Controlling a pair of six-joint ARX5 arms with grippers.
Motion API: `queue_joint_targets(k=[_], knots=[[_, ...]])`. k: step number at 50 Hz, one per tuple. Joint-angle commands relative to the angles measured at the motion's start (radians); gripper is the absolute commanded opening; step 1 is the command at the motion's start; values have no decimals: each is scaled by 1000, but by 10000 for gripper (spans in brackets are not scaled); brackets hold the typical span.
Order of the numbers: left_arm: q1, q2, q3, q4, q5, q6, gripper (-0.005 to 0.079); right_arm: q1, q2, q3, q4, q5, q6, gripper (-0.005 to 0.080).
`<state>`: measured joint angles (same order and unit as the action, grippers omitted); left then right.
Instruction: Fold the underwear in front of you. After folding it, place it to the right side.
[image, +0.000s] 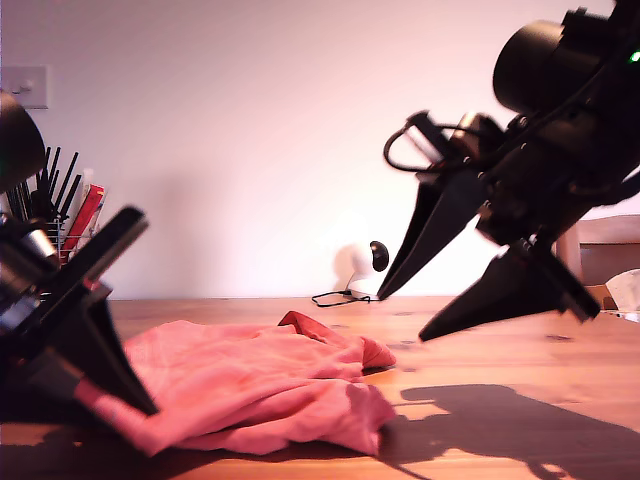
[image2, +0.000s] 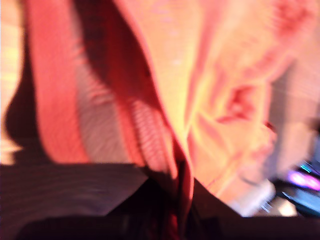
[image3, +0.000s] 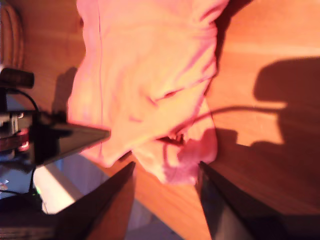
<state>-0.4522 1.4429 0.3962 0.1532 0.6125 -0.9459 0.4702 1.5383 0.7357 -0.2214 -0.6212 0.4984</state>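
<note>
Sunlit wooden table (image: 500, 450) before a plain white wall (image: 250, 120)

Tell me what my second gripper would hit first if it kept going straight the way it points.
Probably the underwear: the open second gripper points at its near edge, which fills the gap ahead, though depth is unclear.

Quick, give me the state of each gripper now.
My first gripper: shut on the underwear.
My second gripper: open, holding nothing, above the table.
</note>
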Motion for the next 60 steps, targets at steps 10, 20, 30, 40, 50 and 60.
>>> queue_joint_targets(k=[10, 20, 30, 40, 50, 60], knots=[[-8, 9, 1, 57, 50, -27, -19, 47, 92, -8, 20, -1, 12, 405], [-8, 9, 1, 71, 93, -49, -19, 58, 122, -8, 49, -1, 24, 406], [-8, 9, 2, 117, 131, -80, -19, 76, 181, -8, 37, -12, -8, 406], [-8, 8, 6, 149, 168, -104, -19, 89, 187, -8, 46, -15, -35, 406], [-8, 8, 8, 175, 214, -122, -19, 96, 206, -8, 77, 8, -67, 265], [-8, -10, 10, 183, 261, -124, -19, 115, 224, -8, 14, 73, -106, -7]])
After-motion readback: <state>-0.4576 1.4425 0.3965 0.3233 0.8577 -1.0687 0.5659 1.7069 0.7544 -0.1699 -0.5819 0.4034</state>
